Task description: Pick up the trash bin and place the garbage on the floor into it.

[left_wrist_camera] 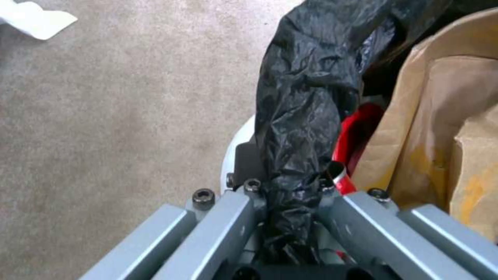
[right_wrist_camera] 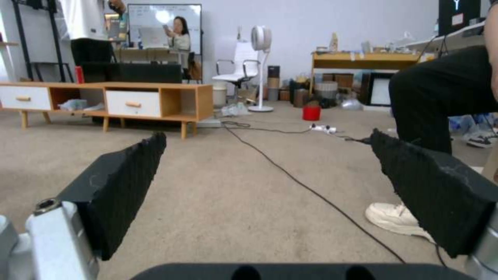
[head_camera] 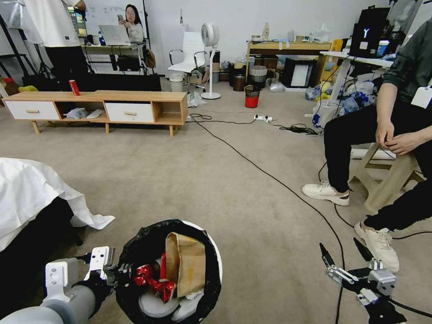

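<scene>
A: Report the condition and location of the task item.

B: The trash bin [head_camera: 215,248] is a round white container lined with a crinkled black bag [head_camera: 139,245] folded over the rim. It sits low in the head view, left of centre, above the beige carpet floor [head_camera: 216,180], near a white sheet [head_camera: 40,193] draped on the robot's left.

A: Contents, largest first?

B: One brown paper bag [head_camera: 186,263] stands upright against the far wall. Beside it lies a crumpled red packet [head_camera: 150,280]. White crumpled tissues [head_camera: 182,308] lie at the bottom.

A: State of the left gripper?

B: The left gripper [left_wrist_camera: 290,194] is pinching the bag-covered rim of the bin on its left side; black plastic is bunched between its fingers [left_wrist_camera: 244,155].

A: And the right?

B: The right gripper [head_camera: 345,253] hangs low on the right above the carpet, its fingers [right_wrist_camera: 124,171] spread wide with nothing between them. A black cable [head_camera: 270,177] crosses the carpet nearby.
</scene>
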